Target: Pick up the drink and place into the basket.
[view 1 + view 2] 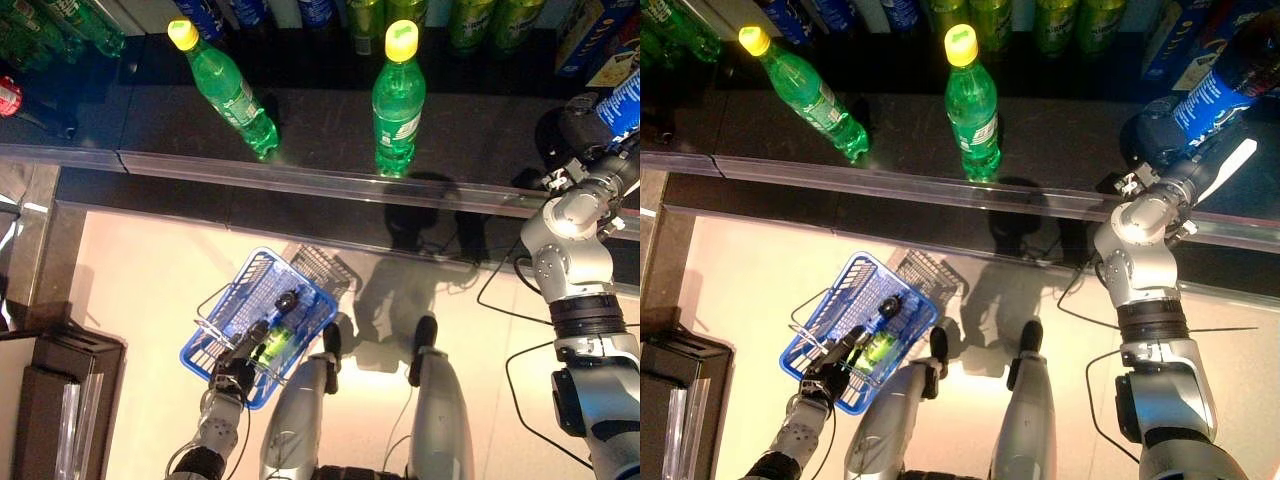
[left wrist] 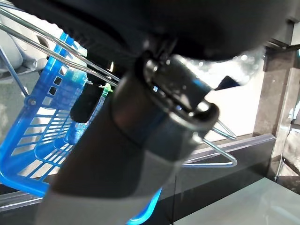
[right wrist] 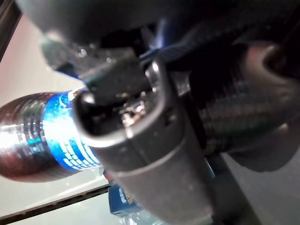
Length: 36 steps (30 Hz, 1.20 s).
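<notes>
Blue-labelled dark cola bottle [image 1: 1215,90] in right hand [image 1: 1155,135], fingers wrapped round body, up at shelf [image 1: 940,185] edge, neck tilted away. Blue basket [image 1: 825,310] hangs low on robot's left, left hand [image 1: 825,375] curled on wire handle (green bottle [image 1: 880,345] already inside). Bottle must travel down-left to basket.

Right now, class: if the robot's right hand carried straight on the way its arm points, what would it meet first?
The right hand is closed on a blue-labelled cola bottle over the dark shelf. Straight ahead, that bottle would probably reach the blue boxes at the shelf's back first; depth is unclear.
</notes>
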Available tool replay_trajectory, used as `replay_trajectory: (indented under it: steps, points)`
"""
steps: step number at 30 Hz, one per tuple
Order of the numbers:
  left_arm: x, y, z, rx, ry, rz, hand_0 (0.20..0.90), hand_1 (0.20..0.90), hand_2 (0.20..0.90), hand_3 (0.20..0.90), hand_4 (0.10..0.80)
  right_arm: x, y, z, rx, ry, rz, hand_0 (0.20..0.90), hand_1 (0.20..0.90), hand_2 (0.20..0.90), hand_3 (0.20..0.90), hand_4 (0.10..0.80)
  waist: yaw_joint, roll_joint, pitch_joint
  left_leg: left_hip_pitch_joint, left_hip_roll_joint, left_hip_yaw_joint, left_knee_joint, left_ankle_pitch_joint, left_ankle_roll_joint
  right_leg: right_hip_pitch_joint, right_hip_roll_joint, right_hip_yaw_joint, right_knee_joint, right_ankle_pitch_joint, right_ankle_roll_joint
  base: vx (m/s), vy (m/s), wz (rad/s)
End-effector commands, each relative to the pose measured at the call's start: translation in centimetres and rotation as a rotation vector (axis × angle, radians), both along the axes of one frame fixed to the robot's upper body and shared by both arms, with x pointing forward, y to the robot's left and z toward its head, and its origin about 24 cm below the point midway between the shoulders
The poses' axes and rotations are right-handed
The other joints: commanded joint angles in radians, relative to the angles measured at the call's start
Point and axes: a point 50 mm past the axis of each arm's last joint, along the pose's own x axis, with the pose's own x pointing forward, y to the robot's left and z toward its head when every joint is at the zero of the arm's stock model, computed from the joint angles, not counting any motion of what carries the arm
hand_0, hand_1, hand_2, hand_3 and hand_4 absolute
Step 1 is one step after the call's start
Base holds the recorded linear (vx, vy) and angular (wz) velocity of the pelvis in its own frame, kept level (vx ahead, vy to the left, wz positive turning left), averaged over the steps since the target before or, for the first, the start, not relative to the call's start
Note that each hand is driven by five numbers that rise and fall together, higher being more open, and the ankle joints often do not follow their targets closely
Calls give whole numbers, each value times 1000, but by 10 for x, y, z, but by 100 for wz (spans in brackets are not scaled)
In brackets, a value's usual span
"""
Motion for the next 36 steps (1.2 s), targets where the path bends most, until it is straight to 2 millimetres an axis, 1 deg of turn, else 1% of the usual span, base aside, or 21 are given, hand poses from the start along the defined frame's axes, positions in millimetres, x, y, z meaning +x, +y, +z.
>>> replay_trajectory:
  steps: [1, 2, 6, 7, 9, 13, 14, 17, 22, 23, 26, 27, 29, 30, 31, 32, 33, 36]
  points:
    - [-14, 11, 11, 2, -134, 12, 300, 300, 300, 200, 100, -30, -1, 85, -182, -349, -11, 300, 300, 300, 200, 100, -12, 36, -18, -43, 6, -70, 144, 92, 2, 90, -6, -47, 18, -56, -56, -17, 44, 1]
    - [-14, 11, 11, 1, -136, 15, 300, 300, 300, 200, 100, -31, -1, 86, -187, -354, -10, 300, 300, 300, 200, 100, -12, 35, -18, -45, 6, -69, 142, 99, 3, 88, -5, -47, 14, -48, -58, 12, 55, 0]
    - [-18, 13, 8, -3, -127, 27, 300, 300, 300, 200, 100, -36, 4, 85, -225, -369, 8, 300, 300, 300, 200, 100, -17, 32, -18, -36, 4, -68, 163, 87, 3, 100, -6, -47, 34, -64, -60, -3, 23, 1]
    - [-20, 13, 8, -11, -132, 42, 300, 300, 300, 200, 100, -41, 10, 85, -278, -385, 27, 300, 300, 300, 200, 100, -22, 27, -18, -28, 5, -67, 175, 83, 3, 110, -6, -46, 47, -72, -63, -7, 47, 2]
    - [-20, 14, 8, -12, -138, 51, 300, 300, 300, 200, 100, -44, 14, 85, -314, -394, 42, 300, 300, 300, 200, 100, -25, 24, -18, -23, 5, -66, 174, 91, 3, 117, -3, -45, 46, -68, -65, -6, 60, 1]
    - [-25, 19, 9, -23, -155, 107, 300, 300, 300, 200, 100, -54, 29, 77, -418, -412, 102, 300, 300, 300, 200, 100, -38, 8, -18, 14, 12, -65, 199, 85, -3, 168, -1, -42, 61, -91, -71, 30, 58, -1]
    - [-24, 19, 9, -22, -160, 110, 300, 300, 300, 200, 100, -55, 30, 77, -428, -414, 106, 300, 300, 300, 200, 100, -38, 6, -18, 15, 13, -64, 196, 92, -3, 172, 1, -43, 55, -85, -72, 48, 36, 2]
    - [-27, 23, 12, -18, -180, 139, 300, 300, 300, 200, 100, -63, 38, 66, -481, -416, 157, 300, 300, 300, 200, 100, -40, -15, -42, 36, 22, -65, 197, 89, -6, 210, 7, -47, 45, -90, -76, 56, 15, 3]
    - [-31, 28, 15, -13, -213, 172, 300, 300, 300, 200, 100, -70, 48, 56, -532, -416, 224, 300, 300, 300, 200, 100, -41, -36, -67, 63, 31, -66, 190, 93, -13, 256, 15, -53, 27, -94, -79, 41, 14, 7]
    - [-30, 29, 16, -10, -228, 178, 300, 300, 300, 200, 100, -72, 52, 53, -545, -405, 261, 300, 300, 300, 200, 100, -41, -42, -80, 76, 34, -66, 182, 92, -15, 274, 17, -55, 18, -95, -80, 39, 23, 2]
    - [-29, 30, 20, -5, -252, 182, 300, 300, 300, 200, 100, -75, 58, 46, -564, -388, 309, 300, 300, 300, 200, 100, -41, -50, -95, 98, 35, -65, 163, 91, -17, 301, 21, -57, -2, -93, -79, 22, 10, -1]
    - [-29, 31, 23, 5, -261, 181, 300, 300, 300, 200, 100, -77, 62, 40, -559, -379, 347, 300, 300, 300, 200, 100, -41, -57, -111, 116, 37, -61, 145, 90, -19, 321, 24, -59, -20, -90, -75, 40, 11, 0]
    - [-29, 32, 24, 13, -271, 184, 300, 300, 300, 200, 100, -79, 65, 36, -542, -383, 384, 300, 300, 300, 200, 100, -42, -62, -118, 131, 37, -59, 131, 90, -20, 335, 26, -59, -33, -87, -73, 30, 7, 2]
    - [-29, 32, 26, 16, -276, 188, 300, 300, 300, 200, 100, -81, 69, 31, -533, -381, 416, 300, 300, 300, 200, 100, -43, -67, -131, 147, 38, -55, 115, 87, -20, 349, 28, -60, -46, -85, -69, 0, 0, 0]
    - [-29, 32, 26, 18, -278, 190, 300, 300, 300, 200, 100, -82, 69, 29, -535, -379, 425, 300, 300, 300, 200, 100, -43, -69, -135, 150, 38, -55, 111, 87, -20, 353, 29, -60, -50, -84, -68, 0, 0, 0]
    - [-28, 33, 28, 24, -288, 193, 300, 300, 300, 200, 100, -84, 73, 25, -535, -376, 471, 300, 300, 300, 200, 100, -44, -73, -147, 163, 39, -52, 98, 86, -22, 365, 30, -60, -62, -81, -64, 10, 8, 3]
    - [-29, 33, 28, 24, -287, 193, 300, 300, 300, 200, 100, -85, 73, 25, -535, -376, 471, 300, 300, 300, 200, 100, -44, -73, -147, 165, 39, -52, 97, 86, -22, 366, 30, -60, -64, -81, -64, 8, 13, 4]
    - [-26, 33, 33, 35, -314, 184, 300, 300, 300, 200, 100, -88, 85, 18, -540, -358, 581, 300, 300, 300, 200, 100, -43, -80, -174, 194, 38, -49, 68, 79, -24, 397, 34, -61, -94, -76, -56, 24, 4, 0]
